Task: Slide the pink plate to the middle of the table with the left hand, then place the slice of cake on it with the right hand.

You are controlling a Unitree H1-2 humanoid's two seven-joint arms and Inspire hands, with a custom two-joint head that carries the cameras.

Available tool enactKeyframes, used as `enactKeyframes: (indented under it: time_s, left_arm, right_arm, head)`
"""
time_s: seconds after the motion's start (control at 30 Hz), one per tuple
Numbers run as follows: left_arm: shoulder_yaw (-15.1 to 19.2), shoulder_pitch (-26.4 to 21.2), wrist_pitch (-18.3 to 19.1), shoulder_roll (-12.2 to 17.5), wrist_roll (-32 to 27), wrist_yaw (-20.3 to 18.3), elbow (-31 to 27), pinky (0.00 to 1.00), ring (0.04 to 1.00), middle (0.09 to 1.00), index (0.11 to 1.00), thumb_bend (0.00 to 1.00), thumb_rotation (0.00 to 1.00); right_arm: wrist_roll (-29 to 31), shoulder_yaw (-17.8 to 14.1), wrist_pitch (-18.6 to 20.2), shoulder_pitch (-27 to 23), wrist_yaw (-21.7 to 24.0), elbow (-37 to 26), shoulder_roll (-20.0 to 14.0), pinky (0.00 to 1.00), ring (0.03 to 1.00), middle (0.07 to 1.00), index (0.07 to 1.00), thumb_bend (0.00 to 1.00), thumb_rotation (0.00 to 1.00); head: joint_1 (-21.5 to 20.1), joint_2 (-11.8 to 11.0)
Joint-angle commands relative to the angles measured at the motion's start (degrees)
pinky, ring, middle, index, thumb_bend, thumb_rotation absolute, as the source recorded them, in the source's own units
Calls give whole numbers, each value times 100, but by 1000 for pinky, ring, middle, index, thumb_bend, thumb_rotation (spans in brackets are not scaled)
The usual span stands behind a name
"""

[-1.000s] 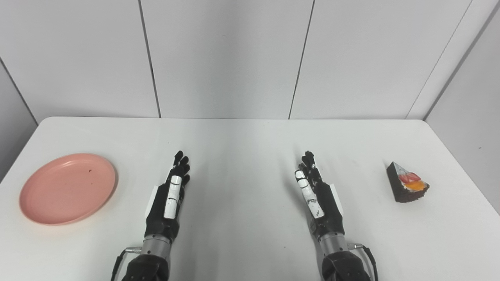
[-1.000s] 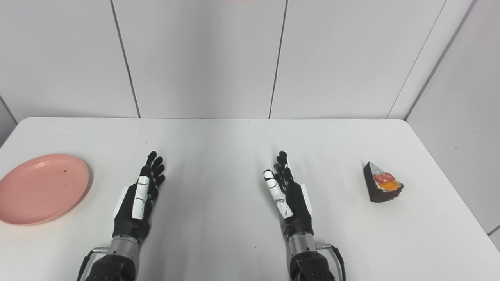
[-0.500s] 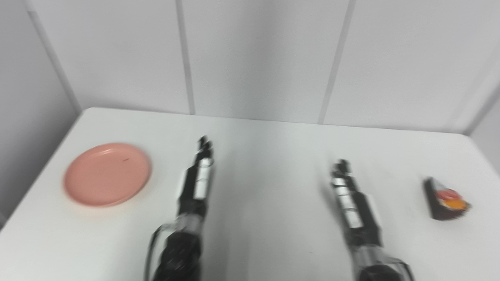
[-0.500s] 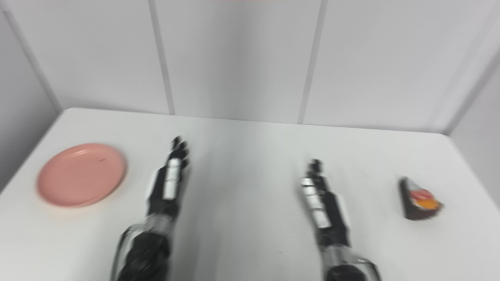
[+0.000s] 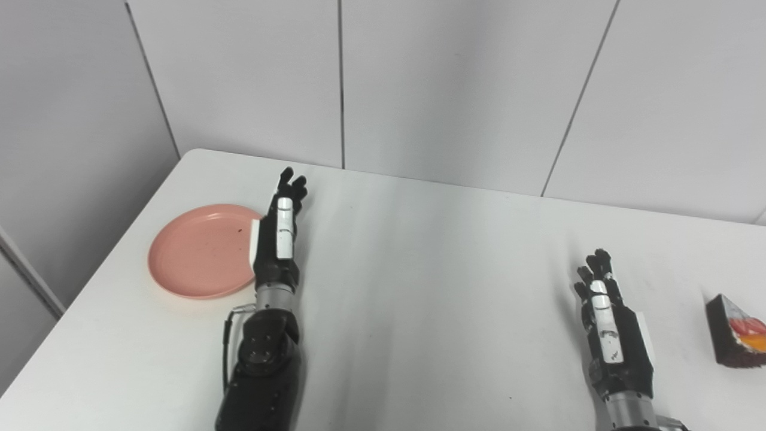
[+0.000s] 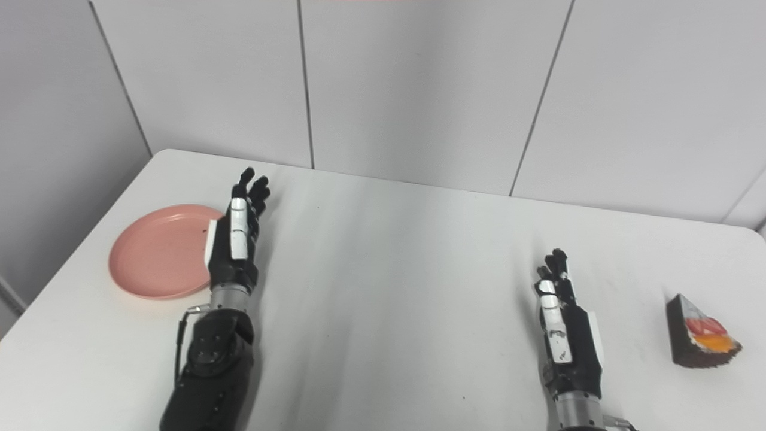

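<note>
Two robot hands extend over a white bench [image 5: 455, 287], each empty with its fingers straight and slightly apart. Left robot hand [image 5: 278, 239] reaches forward along the right rim of the pink plate [image 5: 200, 251], which lies near the bench's left edge; whether the hand touches the rim or hovers just beside it cannot be told from either view. Right robot hand [image 6: 565, 326] waits low over the bench on the right side, thumb edge up, near the slice of cake [image 6: 700, 338] but clearly apart from it. The slice, dark-sided with red and orange fruit on top, sits upright near the bench's right edge.

Judged from this layout, neither step of the task is complete. The plate lies well left of the bench's middle, so the slide has yet to be carried out, with the left hand still moving on the plate's right side, not yet at its left side to push it. The cake is untouched, and the open middle of the bench between the two arms awaits both items.
</note>
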Motion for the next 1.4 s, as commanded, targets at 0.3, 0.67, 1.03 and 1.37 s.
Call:
enactKeyframes:
  time_s: [0.3,0.67,1.03,1.37]
  left_arm:
    - [591,-363,165,695,-155,232,-324,702,715,726,720,739,1000]
    - [1202,-312,439,1315,-637,289,-305,677,703,719,721,781,1000]
    - [1517,-205,751,1906,-1174,-66,223,750,744,736,739,865,1000]
    - [1478,-122,944,2222,-1266,-192,660,781,769,756,764,884,1000]
  right_arm:
    - [20,0,-73,16,91,-146,-75,1000,1000,1000,1000,558,855]
    - [55,-18,-44,33,111,-246,-45,1000,1000,1000,1000,493,867]
    - [84,-4,-2,48,145,-307,-53,1000,1000,1000,1000,484,886]
    - [99,1,92,69,123,-428,-29,1000,1000,1000,1000,494,866]
  head:
    - [46,-30]
    - [79,-29]
    - [132,-39]
    - [133,-26]
